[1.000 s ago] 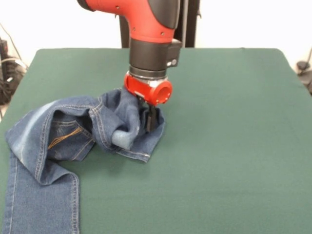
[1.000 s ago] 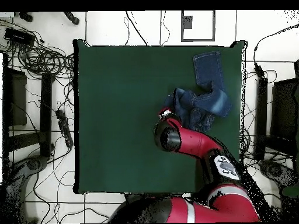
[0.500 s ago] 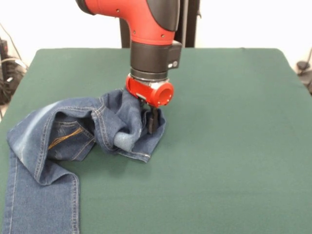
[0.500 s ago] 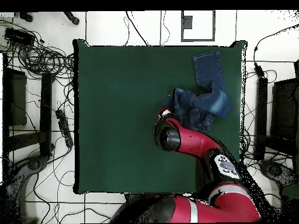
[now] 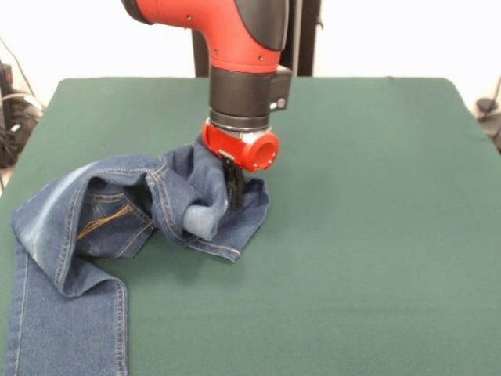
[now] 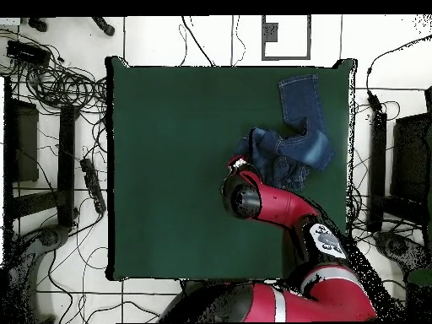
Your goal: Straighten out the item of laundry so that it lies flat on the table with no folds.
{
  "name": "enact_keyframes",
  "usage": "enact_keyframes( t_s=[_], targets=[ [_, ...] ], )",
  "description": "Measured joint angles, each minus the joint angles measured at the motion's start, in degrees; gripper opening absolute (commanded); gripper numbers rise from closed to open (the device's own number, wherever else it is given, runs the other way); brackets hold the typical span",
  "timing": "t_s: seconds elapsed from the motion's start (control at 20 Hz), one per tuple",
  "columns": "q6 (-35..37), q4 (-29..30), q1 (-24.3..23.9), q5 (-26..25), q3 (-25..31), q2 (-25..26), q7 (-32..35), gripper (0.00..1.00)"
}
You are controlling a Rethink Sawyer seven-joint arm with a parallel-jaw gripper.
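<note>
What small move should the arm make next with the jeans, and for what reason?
Probably a short pull toward the bare middle of the table, if the grip holds. The end effector is down in the bunched fold of the jeans, seemingly closed on denim. One leg is doubled over the seat, and pulling that way should begin to unroll it.

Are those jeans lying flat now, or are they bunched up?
Bunched up. The jeans are heaped in folds where the end effector digs in; only one leg lies flat on the table.
</note>
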Motion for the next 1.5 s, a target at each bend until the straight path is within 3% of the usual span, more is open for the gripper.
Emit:
enact_keyframes(
  t_s=[0.4,0.65,0.9,1.1,1.5],
  targets=[
    [0.0,0.0,0.1,0.0,0.0,-0.1,0.0,0.00],
    [2.6,1.2,-2.6,-0.1,2.0,-4.1,0.0,0.00],
    [11.2,0.3,-8.5,-0.1,6.1,-8.5,0.0,0.00],
    [23.3,-4.7,-15.3,-0.5,10.8,-9.8,-0.2,0.00],
    [32.4,-11.7,-19.2,-1.9,14.9,-9.9,-1.0,0.00]
  ],
)
